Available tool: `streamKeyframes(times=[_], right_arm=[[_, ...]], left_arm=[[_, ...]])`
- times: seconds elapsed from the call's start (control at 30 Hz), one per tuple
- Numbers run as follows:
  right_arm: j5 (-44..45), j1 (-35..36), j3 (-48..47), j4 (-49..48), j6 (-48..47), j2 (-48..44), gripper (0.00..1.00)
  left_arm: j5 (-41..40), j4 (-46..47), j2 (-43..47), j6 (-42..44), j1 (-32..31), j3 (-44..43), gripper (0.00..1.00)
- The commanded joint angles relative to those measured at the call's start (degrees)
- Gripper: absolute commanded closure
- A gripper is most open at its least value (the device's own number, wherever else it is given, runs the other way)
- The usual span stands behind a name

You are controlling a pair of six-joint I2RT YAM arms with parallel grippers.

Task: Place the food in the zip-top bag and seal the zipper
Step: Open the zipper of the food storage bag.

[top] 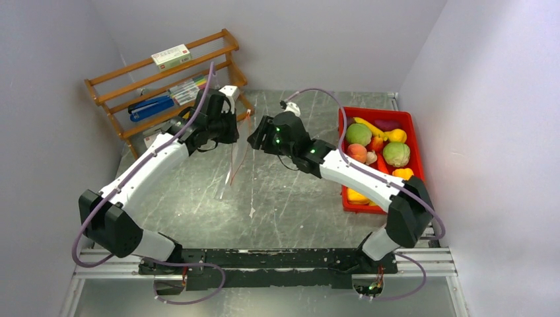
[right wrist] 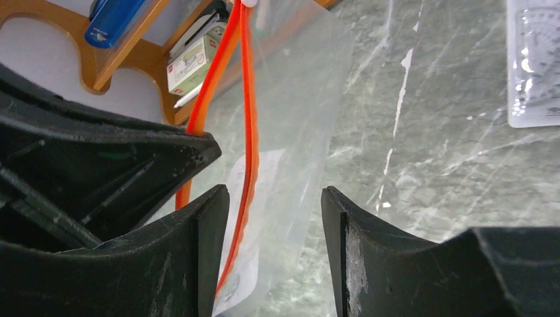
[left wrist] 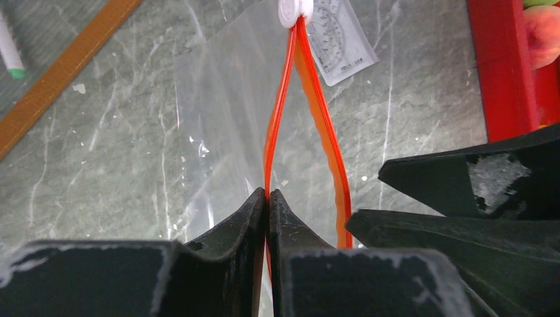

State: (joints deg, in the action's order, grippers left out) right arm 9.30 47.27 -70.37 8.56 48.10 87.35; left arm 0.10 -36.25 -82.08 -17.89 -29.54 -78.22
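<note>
One strip of the zipper (left wrist: 280,105) was pinched by the left gripper (left wrist: 267,198). The other was straddled by the right gripper (right wrist: 274,198), jaws parted. With the zip-top bag (left wrist: 218,99) hung between them, that strip was best seized squarely and the mouth drawn wide before the food (top: 358,134) was fetched from the red tray (top: 376,110) beyond.

Enclosure: plain pale walls (top: 297,39) on three sides, evenly lit. Table (top: 284,198): grey marbled surface, scratched and scuffed white. Far left corner: wooden rack (top: 125,69), set askew to the walls, shelves holding stationery. Near edge: aluminium rail (top: 112,269).
</note>
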Motion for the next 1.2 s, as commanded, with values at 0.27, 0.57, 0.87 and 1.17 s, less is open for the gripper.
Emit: streamKeyframes(times=[0.27, 0.57, 0.87, 1.17], right_arm=[[4.6, -0.1, -13.0, 4.9, -0.5, 13.7, 0.62], [15.2, -4.6, -2.8, 6.1, -3.4, 6.6, 1.0], [10.0, -4.3, 1.2, -0.9, -2.3, 3.4, 1.0], [5.9, -3.1, -1.3, -3.1, 1.9, 4.5, 1.0]], left_arm=[[-3.1, 3.4, 2.7, 4.6, -0.3, -0.8, 0.93], [-20.6, -9.4, 1.5, 8.9, -0.2, -8.4, 0.93], [-9.8, -7.0, 3.0, 4.8, 1.2, -5.5, 0.93], [9.6, 3.0, 5.7, -2.5, 1.2, 5.5, 0.66]])
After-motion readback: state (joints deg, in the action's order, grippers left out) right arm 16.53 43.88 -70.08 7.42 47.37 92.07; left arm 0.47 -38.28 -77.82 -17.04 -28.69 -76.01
